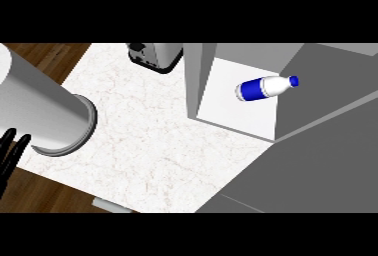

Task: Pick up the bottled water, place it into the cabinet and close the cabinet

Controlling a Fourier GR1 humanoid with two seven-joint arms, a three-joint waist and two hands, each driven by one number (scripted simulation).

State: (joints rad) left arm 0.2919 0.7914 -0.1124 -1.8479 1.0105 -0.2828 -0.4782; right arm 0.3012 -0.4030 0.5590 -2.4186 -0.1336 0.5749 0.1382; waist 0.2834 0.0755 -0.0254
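At the far left my left hand (10, 150) shows only as dark fingers running up from the picture's lower left, mostly cut off by the edge; what I can see of them is straight and slightly spread, closed on nothing. Just beside them a grey cylindrical object standing on the counter fills the left side, its upper end running out of view and its round end hiding part of the white marbled counter (162, 150). Dark wooden floor (44, 192) shows past the counter's lower edge. At the counter's back edge sits a toaster (155, 54), only its lower part visible, the rest cropped at the top. To the right stands the grey cabinet (198, 80), open, with the bottled water (266, 87) lying on its side on the white shelf inside, blue cap pointing right. Its blue label band carries no writing I can read. The cabinet door (325, 150) takes up the right side and runs off the frame. My right hand does not show anywhere.
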